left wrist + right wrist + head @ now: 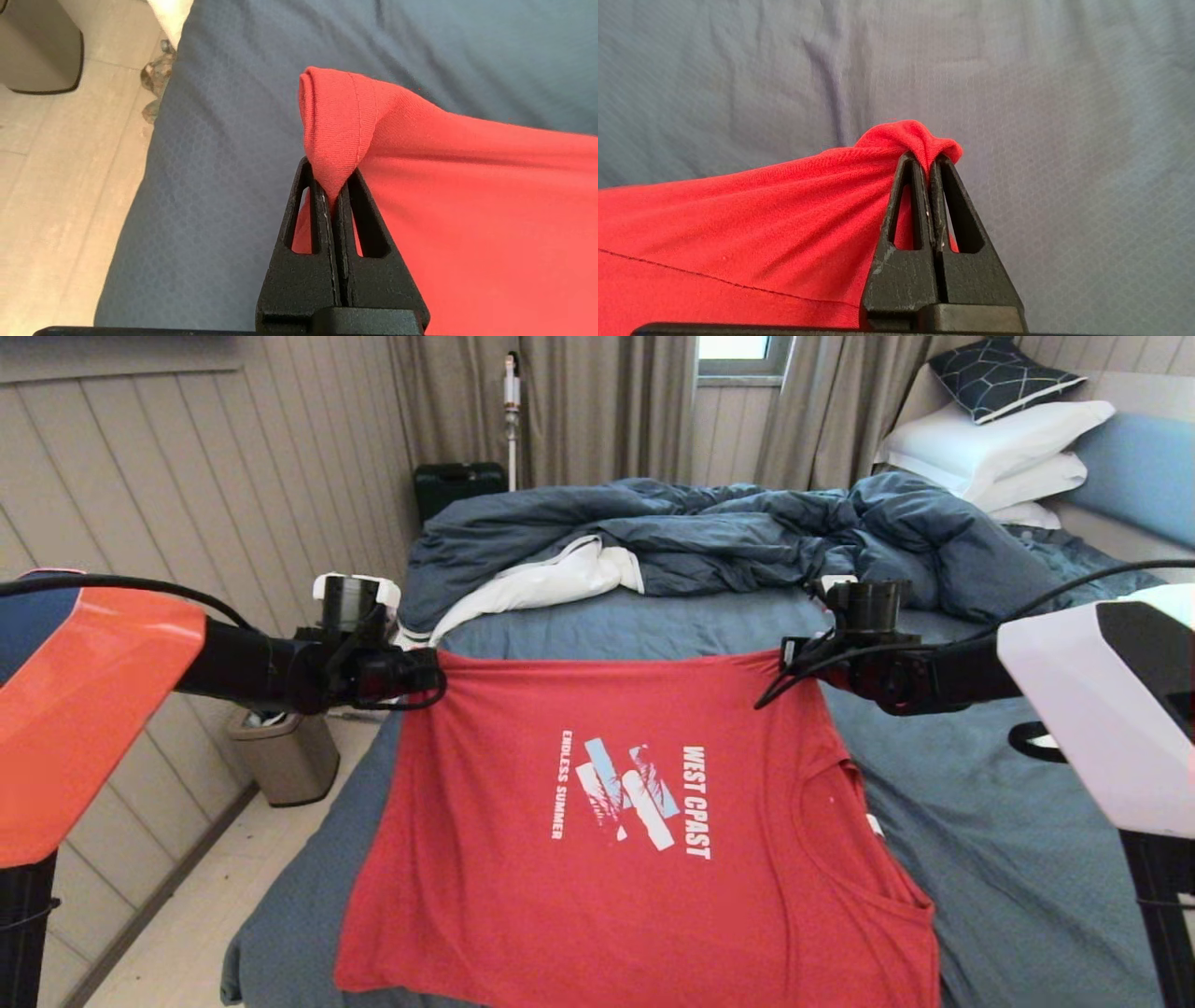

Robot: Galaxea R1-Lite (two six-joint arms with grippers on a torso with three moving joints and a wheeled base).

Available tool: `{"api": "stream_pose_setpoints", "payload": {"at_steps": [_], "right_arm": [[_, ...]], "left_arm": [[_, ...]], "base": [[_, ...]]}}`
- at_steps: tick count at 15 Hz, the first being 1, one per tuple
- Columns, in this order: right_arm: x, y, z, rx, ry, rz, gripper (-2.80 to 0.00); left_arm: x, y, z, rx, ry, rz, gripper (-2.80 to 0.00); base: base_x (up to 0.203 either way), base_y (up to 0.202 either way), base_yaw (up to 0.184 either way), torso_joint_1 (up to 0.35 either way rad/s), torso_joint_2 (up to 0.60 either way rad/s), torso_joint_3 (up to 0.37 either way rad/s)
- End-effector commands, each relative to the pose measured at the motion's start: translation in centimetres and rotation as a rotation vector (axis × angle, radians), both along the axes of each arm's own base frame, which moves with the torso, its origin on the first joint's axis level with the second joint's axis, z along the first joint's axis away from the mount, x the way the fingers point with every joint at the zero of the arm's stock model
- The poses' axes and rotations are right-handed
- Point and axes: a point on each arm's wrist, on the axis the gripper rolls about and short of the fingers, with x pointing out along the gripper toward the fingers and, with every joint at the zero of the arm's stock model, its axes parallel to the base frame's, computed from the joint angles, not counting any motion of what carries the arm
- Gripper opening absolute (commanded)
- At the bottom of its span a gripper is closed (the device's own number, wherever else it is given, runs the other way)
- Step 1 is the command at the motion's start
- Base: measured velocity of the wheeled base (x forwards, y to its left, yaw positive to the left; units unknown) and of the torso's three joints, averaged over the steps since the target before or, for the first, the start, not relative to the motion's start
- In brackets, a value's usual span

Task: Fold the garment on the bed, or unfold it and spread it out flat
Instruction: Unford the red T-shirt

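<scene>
Garment (616, 859): hung stretched between my two sets of jaws, its far edge lifted off the bed (1008, 859) and taut from one pinch to the other, the printed front facing up and the rest sloping down and away from both grips onto the sheet.
Left gripper (334, 191): jaws pressed together on a folded, hemmed corner of the red cloth; only a small peak of fabric stood beyond my fingertips.
Right gripper (930, 163): jaws likewise clamped on a bunched corner, a thin roll of cloth just past the tips.
Grip depth: shallow on both sides, by my reading. If I had pulled the two grips further apart, either corner could have slid out, and the freed side would have dropped in a heap.
Tension: the edge between my jaws looked nearly straight. More spread risked a slip; less would have let the middle sag and crease.
Uneven travel: had one arm led the other, the shirt would likely have landed skewed, with the neckline side, below my right jaws, folded under.
Duvet (709, 537): rumpled beyond both grips. Carrying the edge too far that way could have laid the cloth on its folds, not on flat sheet.
Bed edge: close beneath my left jaws. A drift to that side might have let the shirt hang off toward the floor.
</scene>
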Motion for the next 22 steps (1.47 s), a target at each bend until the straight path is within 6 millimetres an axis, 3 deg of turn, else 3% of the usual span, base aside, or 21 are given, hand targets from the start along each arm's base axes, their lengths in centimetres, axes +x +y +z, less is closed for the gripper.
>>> {"api": "stream_pose_setpoints", "payload": {"at_steps": [1,6,7,8,18,19,22], "right_arm": [[0.2,0.0,-0.6,0.000,0.012,0.001,-2.80],[0.3,0.2,-1.1,-0.002,0.026,-0.001,-2.80],[0.3,0.2,-1.2,-0.003,0.029,-0.001,-2.80],[0.3,0.1,-1.3,-0.003,0.029,-0.001,-2.80],[0.4,-0.2,-1.7,-0.022,0.044,-0.014,-2.80],[0.5,-0.2,-2.0,-0.031,0.051,-0.014,0.00],[0.5,0.1,-1.8,-0.049,0.046,0.000,0.00]], "left_arm": [[0.2,0.0,-0.8,0.005,0.017,0.000,-2.80],[0.3,0.2,-1.0,0.010,0.029,0.006,-2.80],[0.3,0.2,-1.0,0.011,0.032,0.007,-1.25],[0.3,0.2,-1.1,0.013,0.035,0.006,0.00],[0.2,0.5,-0.7,0.020,0.025,0.007,0.00],[0.2,0.5,-0.6,0.021,0.024,0.007,0.00],[0.2,0.5,-0.5,0.021,0.022,0.007,0.00]], "base": [[0.000,0.000,0.000,0.000,0.00,0.000],[0.000,0.000,0.000,0.000,0.00,0.000],[0.000,0.000,0.000,0.000,0.00,0.000],[0.000,0.000,0.000,0.000,0.00,0.000],[0.000,0.000,0.000,0.000,0.00,0.000],[0.000,0.000,0.000,0.000,0.00,0.000],[0.000,0.000,0.000,0.000,0.00,0.000]]}}
